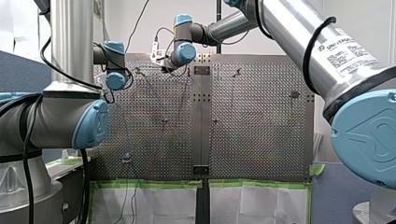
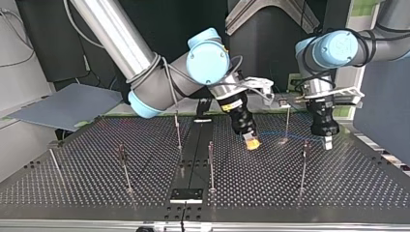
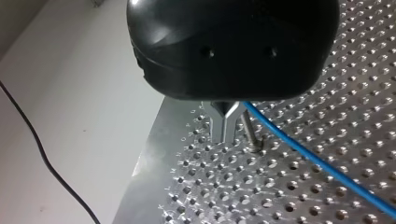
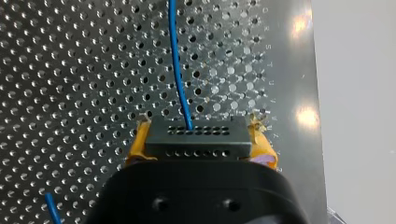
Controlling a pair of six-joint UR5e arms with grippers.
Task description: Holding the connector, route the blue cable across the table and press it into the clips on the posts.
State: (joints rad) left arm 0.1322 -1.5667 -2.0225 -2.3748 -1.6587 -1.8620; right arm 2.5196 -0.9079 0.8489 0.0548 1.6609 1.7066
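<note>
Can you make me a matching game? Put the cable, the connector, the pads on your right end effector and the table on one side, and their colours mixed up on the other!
Things:
1. cable
2. connector
3. pads on my right end effector
4. table

Colours:
A. black
B. silvery, full of holes
C. blue
D. yellow

Pairs: 1-C, 2-A, 3-D, 4-B.

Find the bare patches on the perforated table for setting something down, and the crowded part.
Bare table lies between the two posts at the top view's left, and along the near edge between the middle post and the right post. The far right is crowded: my right gripper, holding the connector, my left gripper and the blue cable between them.
</note>
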